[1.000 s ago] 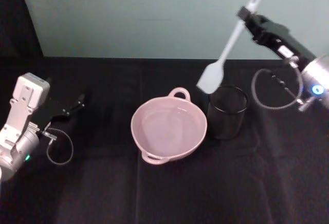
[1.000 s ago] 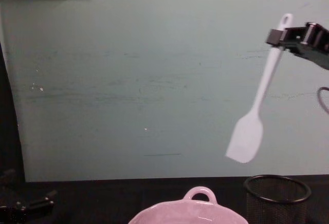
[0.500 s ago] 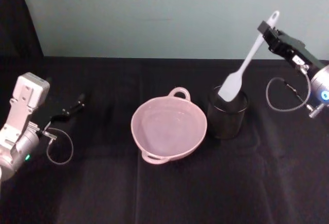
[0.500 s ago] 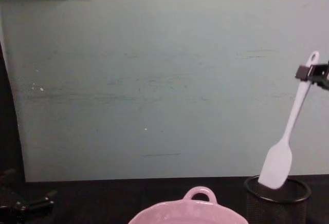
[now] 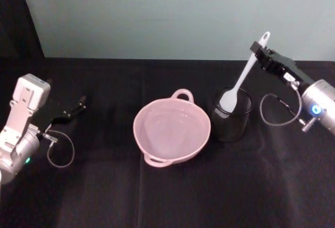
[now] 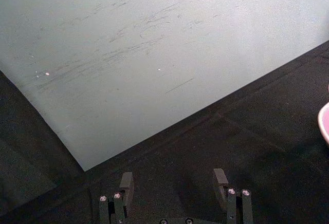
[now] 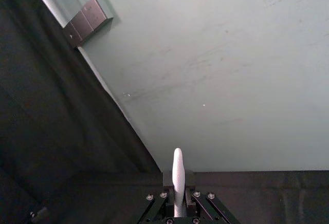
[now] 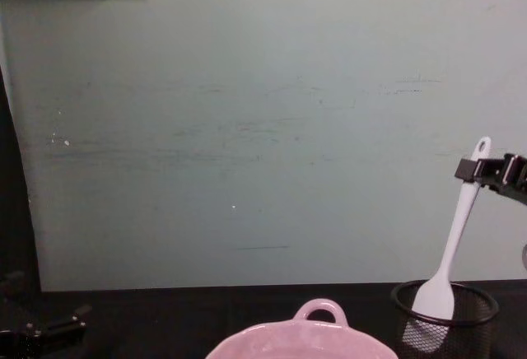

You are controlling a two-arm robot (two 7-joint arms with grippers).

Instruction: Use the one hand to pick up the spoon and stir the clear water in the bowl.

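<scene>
Head view shows our right gripper [image 5: 260, 49] with fingers clamped on the spoon [image 5: 242, 78], blade inside the mesh cup [image 5: 232, 115] beside the bowl [image 5: 171, 129], so we judge placing it there nearly done, needing only a release; left gripper [image 5: 70, 112] open, parked.

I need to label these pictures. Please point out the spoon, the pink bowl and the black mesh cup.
spoon [image 5: 244, 77]: head view, middle of its handle.
pink bowl [image 5: 205, 132]: head view, its rim beside the cup.
black mesh cup [image 8: 482, 313]: chest view, its wire rim.
</scene>
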